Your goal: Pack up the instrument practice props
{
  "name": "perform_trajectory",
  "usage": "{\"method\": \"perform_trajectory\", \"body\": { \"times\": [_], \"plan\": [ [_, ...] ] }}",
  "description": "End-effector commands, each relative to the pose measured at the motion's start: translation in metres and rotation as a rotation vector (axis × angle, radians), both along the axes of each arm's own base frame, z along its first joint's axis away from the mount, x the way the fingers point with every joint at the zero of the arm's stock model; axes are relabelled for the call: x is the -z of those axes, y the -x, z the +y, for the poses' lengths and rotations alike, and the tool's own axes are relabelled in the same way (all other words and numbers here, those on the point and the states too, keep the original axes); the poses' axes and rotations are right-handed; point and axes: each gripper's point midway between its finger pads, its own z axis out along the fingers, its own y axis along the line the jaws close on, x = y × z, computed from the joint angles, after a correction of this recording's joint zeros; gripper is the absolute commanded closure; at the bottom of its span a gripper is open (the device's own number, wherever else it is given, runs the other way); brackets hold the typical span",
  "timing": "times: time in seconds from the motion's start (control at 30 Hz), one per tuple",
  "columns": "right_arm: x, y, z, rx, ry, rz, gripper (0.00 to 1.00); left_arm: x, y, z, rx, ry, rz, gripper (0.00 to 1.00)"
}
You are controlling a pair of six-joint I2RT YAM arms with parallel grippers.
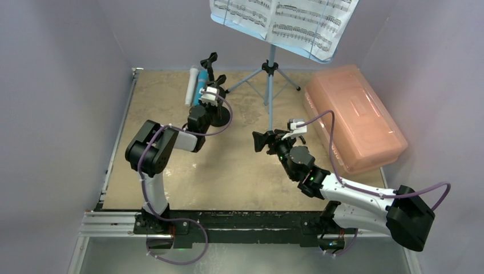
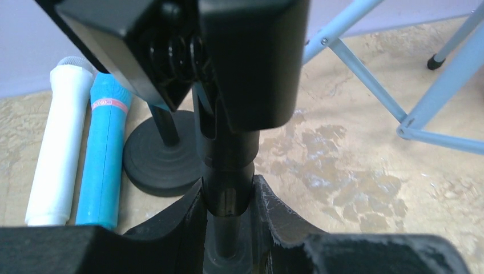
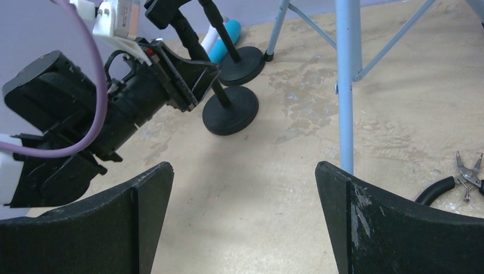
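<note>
Fingers of left gripper (image 2: 227, 197): pinching stem of black round-based mic holder (image 2: 227, 154); right gripper (image 3: 244, 200) spread, empty
Location: holder left of light-blue tripod music rack (image 1: 270, 85)
Technique: lift vertically; avoid tipping the neighbouring holder (image 2: 162, 165)

Two microphones (image 2: 57, 142) (image 2: 105, 154), two mic holders (image 3: 231, 111) (image 3: 242, 64), one rack (image 1: 270, 80), one box (image 1: 354, 117), one pliers (image 3: 465, 177)

Soft, even light pours down from above onto the bench (image 1: 240, 171), and shadows in the top view fall faint and fuzzy-edged. The sheet-music pages (image 1: 297, 20) glare almost pure white up there. Through my left wrist camera the mic holder (image 2: 228, 154) looms close, black and blurred, swallowing detail, while the bench behind it is sharp. On my right pincer (image 3: 244, 177) the fingers (image 3: 388, 222) read dark and slightly soft.
</note>
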Motion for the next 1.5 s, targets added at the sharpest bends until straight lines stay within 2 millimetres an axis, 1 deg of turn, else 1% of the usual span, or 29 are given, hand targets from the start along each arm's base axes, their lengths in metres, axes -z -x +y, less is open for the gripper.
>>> {"method": "perform_trajectory", "body": {
  "times": [0.0,0.23,0.37,0.6,0.9,1.0,1.13,1.3,1.33,1.47],
  "plan": [
    [-0.009,-0.001,-0.004,0.027,-0.032,-0.019,0.02,-0.002,-0.026,0.013,-0.055,-0.047,-0.018,1.00],
    [-0.008,-0.001,-0.005,0.032,-0.031,-0.019,0.02,0.001,-0.048,0.036,-0.119,-0.123,0.002,1.00],
    [-0.007,-0.002,-0.003,0.027,-0.030,-0.016,0.02,0.000,-0.058,0.045,-0.139,-0.146,0.005,1.00],
    [-0.007,-0.002,-0.004,0.030,-0.028,-0.016,0.02,0.003,-0.077,0.049,-0.142,-0.159,0.017,1.00],
    [-0.007,-0.002,-0.004,0.031,-0.026,-0.017,0.02,0.003,-0.093,0.048,-0.135,-0.135,0.008,1.00],
    [-0.008,-0.002,-0.004,0.030,-0.027,-0.018,0.02,0.003,-0.096,0.047,-0.130,-0.127,0.007,0.96],
    [-0.008,-0.002,-0.004,0.030,-0.026,-0.018,0.02,0.001,-0.098,0.048,-0.136,-0.123,0.003,0.88],
    [-0.009,-0.002,-0.005,0.031,-0.029,-0.021,0.02,-0.007,-0.093,0.048,-0.125,-0.109,-0.004,0.72],
    [-0.009,-0.002,-0.005,0.031,-0.029,-0.022,0.02,-0.012,-0.091,0.048,-0.122,-0.102,-0.011,0.68],
    [-0.012,-0.002,-0.006,0.036,-0.032,-0.027,0.02,-0.020,-0.080,0.044,-0.098,-0.076,-0.019,0.57]
  ]
}}
